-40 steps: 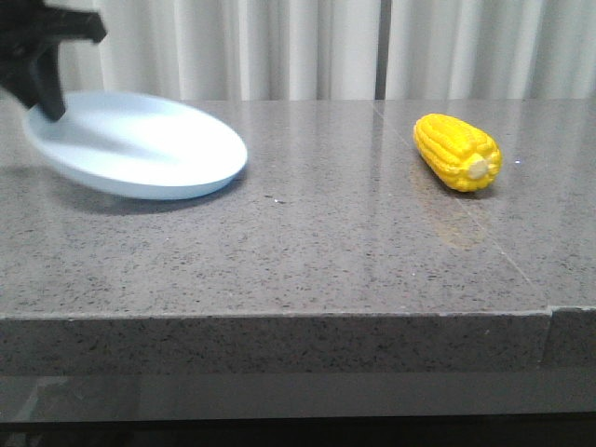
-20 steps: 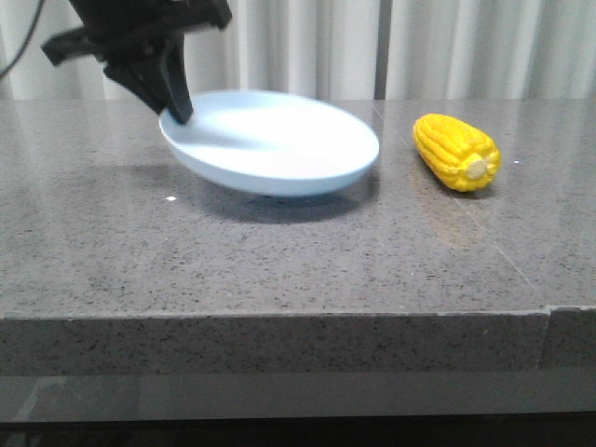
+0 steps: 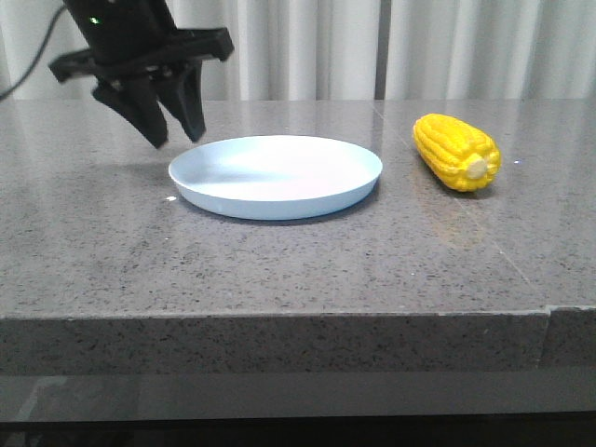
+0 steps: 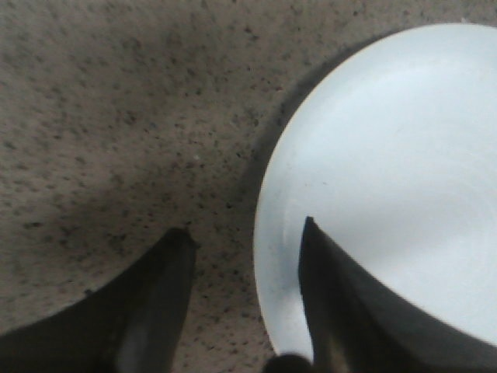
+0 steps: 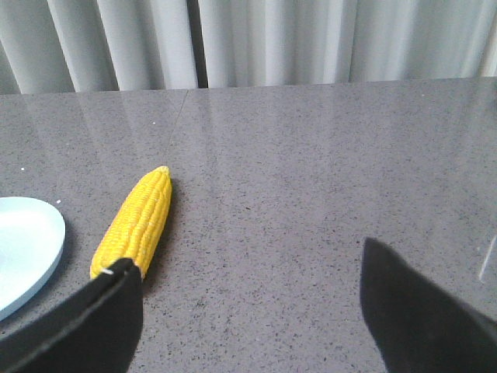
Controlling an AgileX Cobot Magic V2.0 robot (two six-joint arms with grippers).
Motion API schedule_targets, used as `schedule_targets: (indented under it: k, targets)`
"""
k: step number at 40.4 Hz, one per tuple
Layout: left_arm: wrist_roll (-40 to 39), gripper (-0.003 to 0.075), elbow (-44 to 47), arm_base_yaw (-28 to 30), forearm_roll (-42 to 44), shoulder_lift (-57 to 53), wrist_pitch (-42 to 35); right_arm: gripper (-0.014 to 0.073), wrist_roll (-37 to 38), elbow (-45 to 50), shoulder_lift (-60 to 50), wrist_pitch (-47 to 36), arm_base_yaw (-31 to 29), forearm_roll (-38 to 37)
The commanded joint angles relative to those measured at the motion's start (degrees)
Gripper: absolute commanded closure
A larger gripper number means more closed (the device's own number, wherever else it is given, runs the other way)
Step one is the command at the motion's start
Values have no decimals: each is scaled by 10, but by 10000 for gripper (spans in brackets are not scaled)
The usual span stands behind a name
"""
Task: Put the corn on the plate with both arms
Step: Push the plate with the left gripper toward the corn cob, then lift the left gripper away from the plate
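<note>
The pale blue plate lies flat on the grey stone table, near the middle. My left gripper hovers just above the plate's left rim, open and empty. In the left wrist view the gripper straddles the rim: one finger is over the plate, the other over bare table. The yellow corn lies on the table right of the plate, stub end toward the front. My right gripper is open and empty, high over the table; in its view the corn is beside one of its fingers and the plate's edge shows beyond. The right gripper is out of the front view.
The table's front edge runs across the foreground. White curtains hang behind the table. A small gap separates the plate and the corn.
The left gripper carried the tilted plate rightward from the far left, set it flat near the middle, and has let go and lifted slightly. The corn has not moved.
</note>
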Motion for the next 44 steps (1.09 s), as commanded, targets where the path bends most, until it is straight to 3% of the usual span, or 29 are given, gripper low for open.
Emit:
schedule_targets:
  k: [1,10,16,28,36,44]
  targets:
    - [-1,390,-20,-3,36,-73,-20,-9,-3,-20,7,-45,-3,-3]
    - [-71,614,35,4,169,-164,-23,-9,-3,-20,7,-45,-3,-3]
    - [-79,736,114,33,175,-226,-44,-9,-3,-20,7,-45,-3,-3]
    - [-79,741,308,110,170,-382,-130,-9,-3,-20,7,-45,-3,-3]
    - [-79,741,450,111,154,-533,-263,-9,-3,-20,7,-45,-3,-3]
    - [-75,741,567,111,160,-691,-349,-9,-3,-20,7,-45,-3,-3]
